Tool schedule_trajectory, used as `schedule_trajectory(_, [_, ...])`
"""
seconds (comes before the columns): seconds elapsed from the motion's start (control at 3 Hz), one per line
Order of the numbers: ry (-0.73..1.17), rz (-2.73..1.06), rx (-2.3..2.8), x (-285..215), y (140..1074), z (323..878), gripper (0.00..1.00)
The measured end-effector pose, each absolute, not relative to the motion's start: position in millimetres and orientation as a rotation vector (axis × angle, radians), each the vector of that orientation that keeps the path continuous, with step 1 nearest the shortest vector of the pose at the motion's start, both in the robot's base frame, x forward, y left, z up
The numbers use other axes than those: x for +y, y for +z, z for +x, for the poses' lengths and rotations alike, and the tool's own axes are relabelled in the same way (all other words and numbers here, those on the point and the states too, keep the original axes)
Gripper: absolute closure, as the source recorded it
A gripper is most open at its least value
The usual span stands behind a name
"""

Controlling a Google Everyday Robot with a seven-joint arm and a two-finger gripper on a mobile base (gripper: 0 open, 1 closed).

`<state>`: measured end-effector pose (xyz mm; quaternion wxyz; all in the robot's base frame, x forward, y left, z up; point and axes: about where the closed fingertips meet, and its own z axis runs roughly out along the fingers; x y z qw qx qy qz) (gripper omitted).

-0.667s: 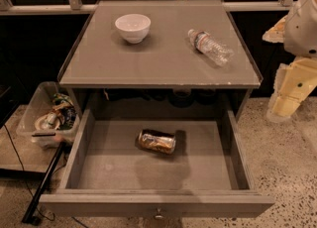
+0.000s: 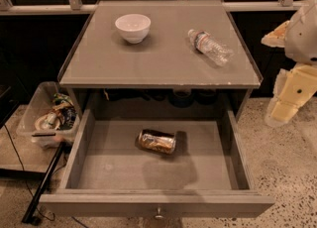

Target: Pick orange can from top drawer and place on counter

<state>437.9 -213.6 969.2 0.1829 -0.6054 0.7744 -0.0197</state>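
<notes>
The orange can (image 2: 156, 141) lies on its side on the flat bottom of the open top drawer (image 2: 124, 172), near the middle and toward the back. The drawer is pulled fully out, with its small metal knob (image 2: 159, 214) on the front panel. The grey counter (image 2: 163, 58) is above it. My gripper (image 2: 283, 109) hangs on the cream arm at the right edge of the view. It is outside the cabinet, to the right of the drawer's right wall and far from the can.
A white bowl (image 2: 132, 27) stands at the counter's back left. A clear plastic water bottle (image 2: 210, 47) lies at its back right. A clear bin of clutter (image 2: 48, 118) sits on the floor left of the drawer. A dark rod (image 2: 44, 185) leans beside it.
</notes>
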Motion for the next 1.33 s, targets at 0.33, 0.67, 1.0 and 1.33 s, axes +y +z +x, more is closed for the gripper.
schedule_trajectory(0.33, [0.022, -1.678, 2.135, -210, 952, 438, 0.00])
schedule_trajectory(0.67, [0.102, -1.627, 2.078, -201, 929, 437, 0.00])
schedule_trajectory(1.0, [0.116, -1.567, 2.068, -194, 894, 438, 0.00])
schedule_trajectory(1.33, [0.115, -1.493, 2.145, -193, 836, 443, 0.00])
